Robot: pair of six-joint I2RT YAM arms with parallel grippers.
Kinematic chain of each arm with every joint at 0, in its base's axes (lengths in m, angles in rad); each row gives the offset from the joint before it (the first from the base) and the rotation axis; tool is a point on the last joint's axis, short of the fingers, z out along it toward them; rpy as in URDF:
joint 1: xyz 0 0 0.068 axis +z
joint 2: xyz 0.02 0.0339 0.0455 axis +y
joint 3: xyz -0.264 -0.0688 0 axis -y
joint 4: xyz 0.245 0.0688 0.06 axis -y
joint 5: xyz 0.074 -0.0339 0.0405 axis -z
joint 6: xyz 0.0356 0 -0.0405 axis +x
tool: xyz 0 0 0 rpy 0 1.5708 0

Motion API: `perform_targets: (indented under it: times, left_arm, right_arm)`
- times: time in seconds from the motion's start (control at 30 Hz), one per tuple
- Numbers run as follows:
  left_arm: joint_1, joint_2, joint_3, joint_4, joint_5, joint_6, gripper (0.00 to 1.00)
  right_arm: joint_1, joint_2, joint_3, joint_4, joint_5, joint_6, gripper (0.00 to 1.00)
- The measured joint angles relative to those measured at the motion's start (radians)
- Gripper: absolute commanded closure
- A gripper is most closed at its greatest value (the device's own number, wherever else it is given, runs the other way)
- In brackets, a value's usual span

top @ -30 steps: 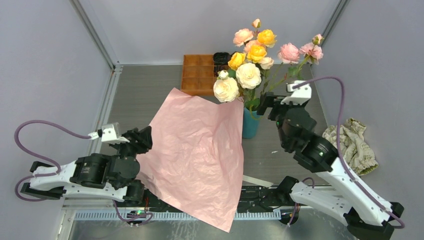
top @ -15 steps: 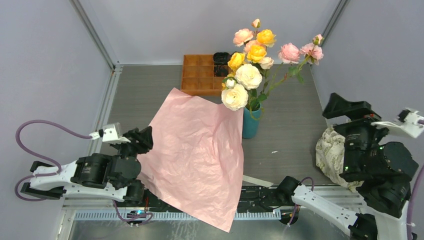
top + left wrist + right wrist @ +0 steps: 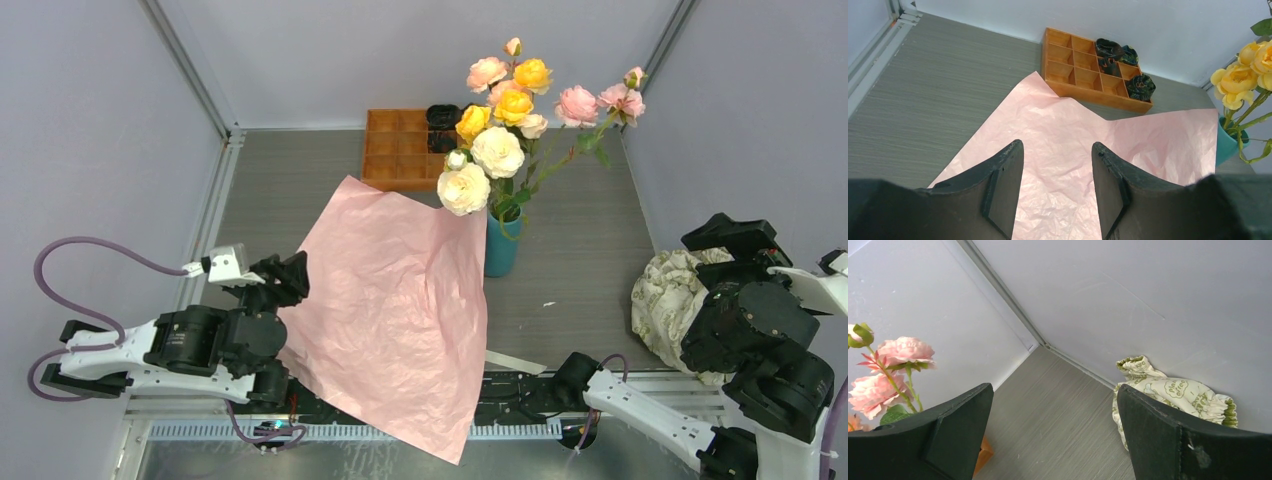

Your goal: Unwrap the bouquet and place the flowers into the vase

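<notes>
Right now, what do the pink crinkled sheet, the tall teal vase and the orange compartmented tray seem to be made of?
Pink crinkled sheet: thin paper, matte, with fine creases all over.
Tall teal vase: probably ceramic or plastic, matte. It shows no glare, so I can't settle which.
Orange compartmented tray: looks like wood with a smooth finish, going by the thin straight dividers and warm even tone.

Grey table (image 3: pixel 290 190), pink paper (image 3: pixel 390 300), vase (image 3: pixel 500 252), tray (image 3: pixel 395 150), cloth (image 3: pixel 665 300)

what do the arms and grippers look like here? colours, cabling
Both the left arm and right arm have white links and bulky black joint housings. A purple cable loops to the left arm's white wrist block. The fingers on the left gripper and right gripper are matte black, broad tapered wedges.
</notes>
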Motion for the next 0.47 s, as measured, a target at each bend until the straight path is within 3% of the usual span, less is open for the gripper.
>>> perform_targets:
  times: [0.47]
  left_arm:
    - [0.0,-0.013,0.002,0.003,0.0,0.003,0.47]
  right_arm:
    - [0.0,-0.026,-0.001,-0.029,0.028,0.03,0.01]
